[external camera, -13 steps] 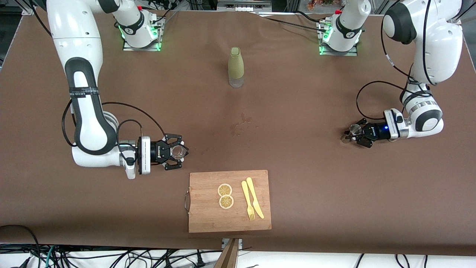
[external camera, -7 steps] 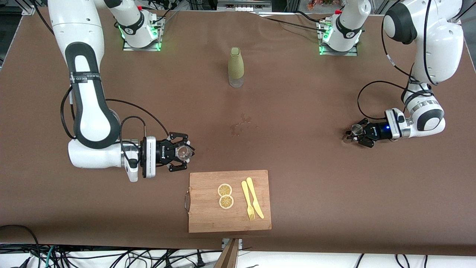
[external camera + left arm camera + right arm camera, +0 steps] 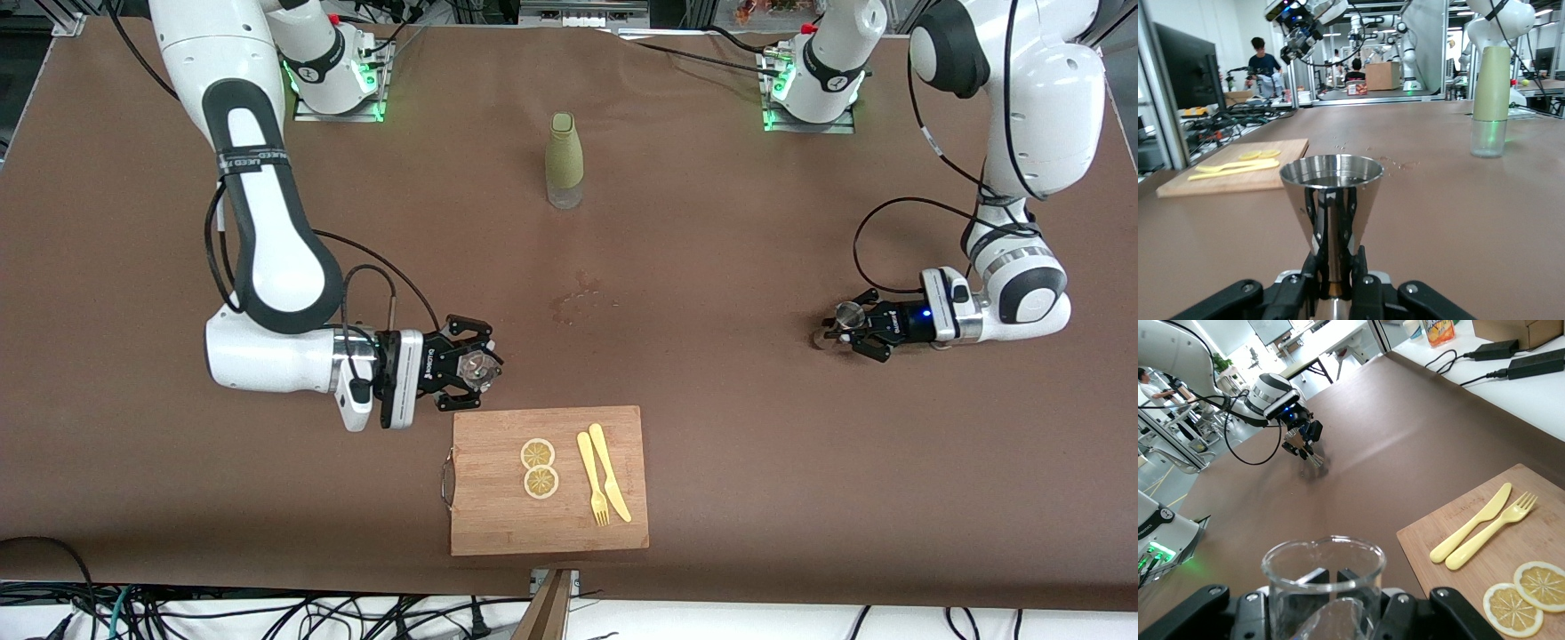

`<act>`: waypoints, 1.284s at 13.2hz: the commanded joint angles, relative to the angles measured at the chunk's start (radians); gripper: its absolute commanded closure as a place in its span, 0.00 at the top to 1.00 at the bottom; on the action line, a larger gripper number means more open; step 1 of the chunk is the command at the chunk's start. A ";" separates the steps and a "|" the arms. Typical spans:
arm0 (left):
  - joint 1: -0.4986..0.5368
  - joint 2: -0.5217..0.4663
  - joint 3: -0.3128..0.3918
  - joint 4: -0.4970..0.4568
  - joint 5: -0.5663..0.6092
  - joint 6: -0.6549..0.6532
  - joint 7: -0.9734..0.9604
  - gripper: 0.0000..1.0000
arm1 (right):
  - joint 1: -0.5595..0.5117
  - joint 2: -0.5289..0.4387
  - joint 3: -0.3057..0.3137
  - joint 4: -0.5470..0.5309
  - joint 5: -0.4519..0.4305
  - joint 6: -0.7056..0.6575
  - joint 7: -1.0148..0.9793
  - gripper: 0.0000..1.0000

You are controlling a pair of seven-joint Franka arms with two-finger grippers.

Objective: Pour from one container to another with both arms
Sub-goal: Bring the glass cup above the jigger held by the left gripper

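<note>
A clear glass beaker [image 3: 481, 364] sits in my right gripper [image 3: 477, 366], which is shut on it well above the brown table [image 3: 711, 427], just beside the corner of the cutting board [image 3: 498, 524]. In the right wrist view the beaker [image 3: 1319, 583] stands upright and looks empty. My left gripper [image 3: 847, 324] is shut on the waist of a steel jigger [image 3: 845, 313], low over the table at the left arm's end. In the left wrist view the jigger [image 3: 1331, 190] stands upright in the left gripper [image 3: 1336, 270]. The right wrist view shows the left gripper [image 3: 1308, 450] farther off.
A green bottle [image 3: 564, 160] with a clear base stands at mid-table near the robots' bases. The cutting board holds two lemon slices [image 3: 539, 468], a yellow fork [image 3: 591, 480] and a yellow knife [image 3: 610, 473]. Small wet spots [image 3: 582, 298] mark the table's middle.
My right arm has carried the beaker toward the middle of the table, closer to the cutting board's corner. The left gripper with the jigger has barely shifted.
</note>
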 commanded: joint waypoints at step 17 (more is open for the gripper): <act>-0.318 -0.059 -0.244 0.049 -0.445 0.472 -0.246 0.00 | 0.237 -0.084 0.000 0.012 -0.367 0.198 0.189 0.05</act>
